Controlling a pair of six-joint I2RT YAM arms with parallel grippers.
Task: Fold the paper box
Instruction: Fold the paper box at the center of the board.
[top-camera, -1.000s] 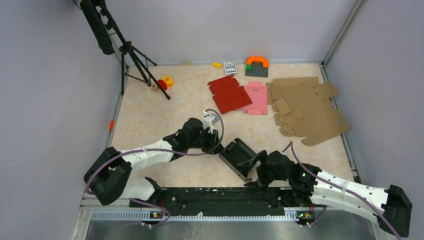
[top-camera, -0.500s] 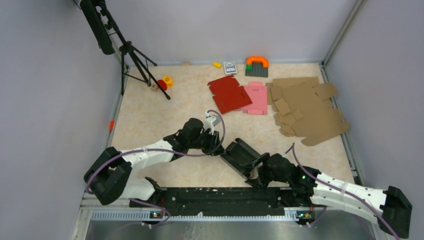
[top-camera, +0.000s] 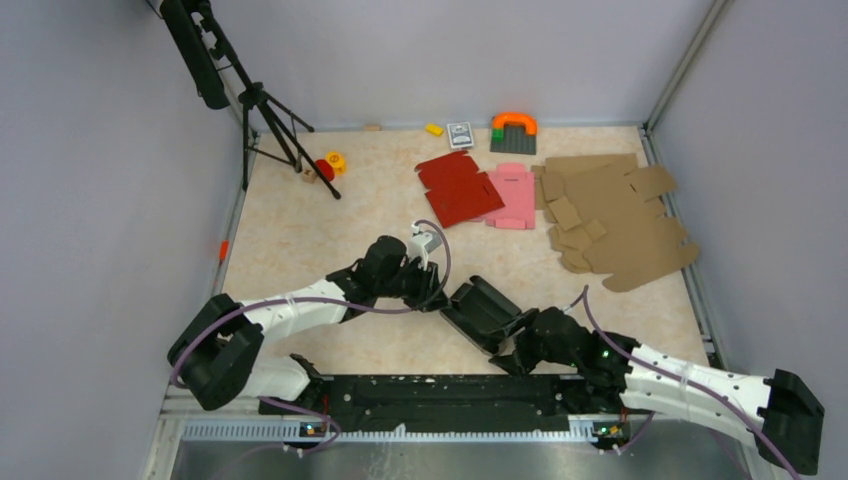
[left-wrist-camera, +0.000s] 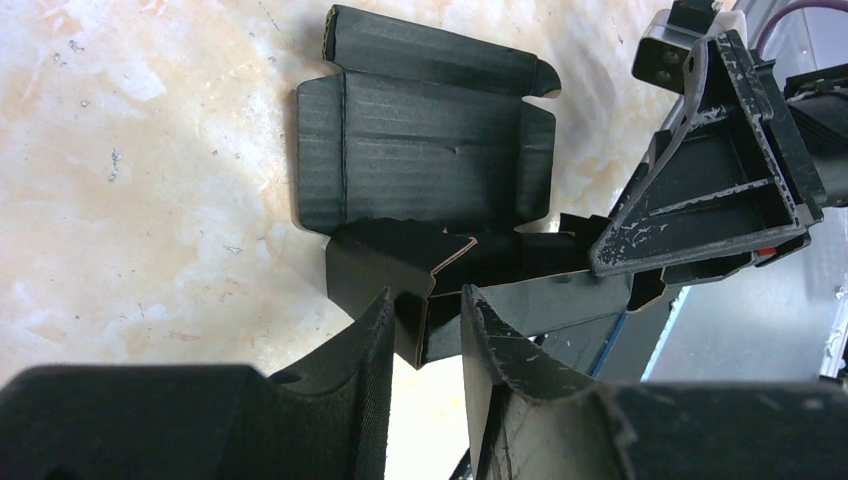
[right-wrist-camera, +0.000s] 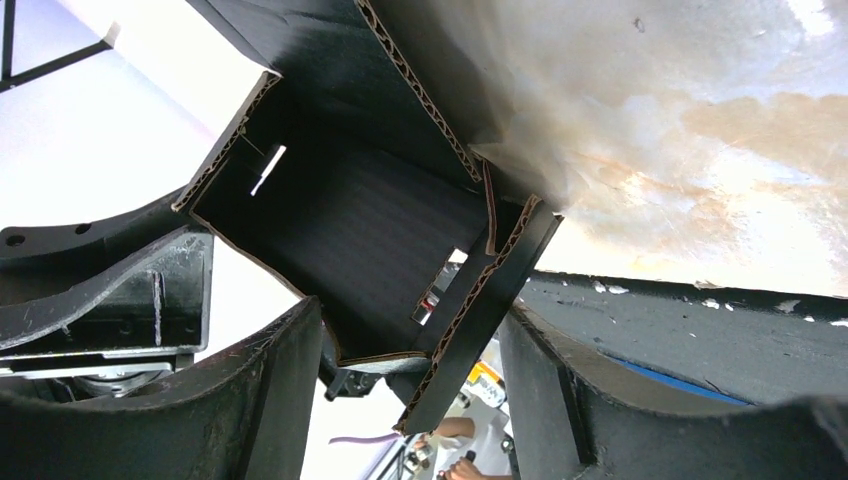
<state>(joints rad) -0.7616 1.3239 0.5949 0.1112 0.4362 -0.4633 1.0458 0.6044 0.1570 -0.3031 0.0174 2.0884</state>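
Robot lab test cell
Plain grey partition walls (top-camera: 450, 50) enclose a beige marbled table (top-camera: 300, 250); a white-and-black left robot arm (top-camera: 290, 312) and its right twin (top-camera: 690, 385) are bolted by a silver metal rail (top-camera: 400, 430), a black tripod (top-camera: 270, 115) in the corner

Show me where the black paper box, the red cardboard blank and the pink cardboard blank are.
paper box (top-camera: 482, 303), top external view, on its open middle panel.
red cardboard blank (top-camera: 458, 190), top external view, on its centre panel.
pink cardboard blank (top-camera: 514, 197), top external view, on its centre.
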